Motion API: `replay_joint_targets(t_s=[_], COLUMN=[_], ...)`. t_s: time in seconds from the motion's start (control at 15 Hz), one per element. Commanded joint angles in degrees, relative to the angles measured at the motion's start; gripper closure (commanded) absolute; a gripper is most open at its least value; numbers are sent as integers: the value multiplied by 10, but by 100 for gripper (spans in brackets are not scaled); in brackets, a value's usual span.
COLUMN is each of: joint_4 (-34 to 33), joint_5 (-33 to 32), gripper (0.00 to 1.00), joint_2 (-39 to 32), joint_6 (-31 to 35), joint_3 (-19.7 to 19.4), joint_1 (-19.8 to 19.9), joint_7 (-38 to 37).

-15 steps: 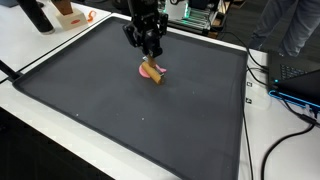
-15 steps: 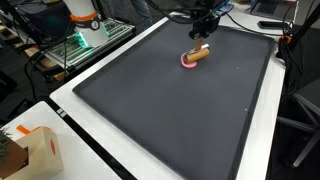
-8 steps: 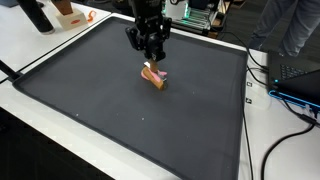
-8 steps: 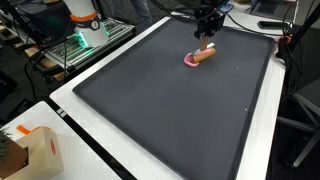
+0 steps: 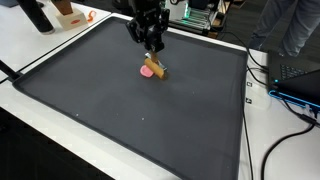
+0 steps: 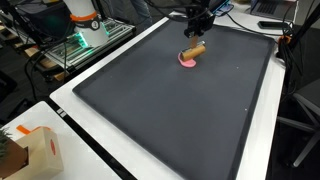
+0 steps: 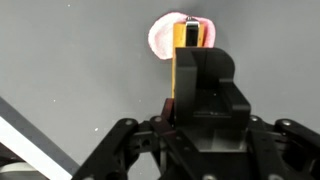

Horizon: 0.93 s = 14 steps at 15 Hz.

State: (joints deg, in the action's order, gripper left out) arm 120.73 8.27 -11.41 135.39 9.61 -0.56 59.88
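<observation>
Cluttered lab benches ring a white table that carries a wide black mat, seen in both exterior views. Near the mat's far edge, the hand hangs low over it, fingers pointing down. It is clenched on the handle of a small wooden roller. In the wrist view the hand shows as 1 dark block in the middle, and the roller runs out from under it.

The roller lies roughly level, and one end is over a small pink disc that lies flat on the mat. In an exterior view the roller lies level under the hand, over the pink disc. In the wrist view the pink disc spreads out on both sides of the roller's end.

Well away from these, a pale box sits off to one side of the table. Black cables trail over the table beside the mat.
</observation>
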Motion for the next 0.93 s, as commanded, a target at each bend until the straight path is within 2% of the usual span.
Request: replay_joint_targets(t_s=[0.0,0.47,0.87], joint_4=[21,20,44], joint_5=[-52,-130,-116], gripper=[76,76,76], joint_2=[22,23,64], joint_6=[-63,-89,-73], joint_3=[-20,-40,-48], joint_1=[-9,-6,3], joint_7=[-40,-111,-97])
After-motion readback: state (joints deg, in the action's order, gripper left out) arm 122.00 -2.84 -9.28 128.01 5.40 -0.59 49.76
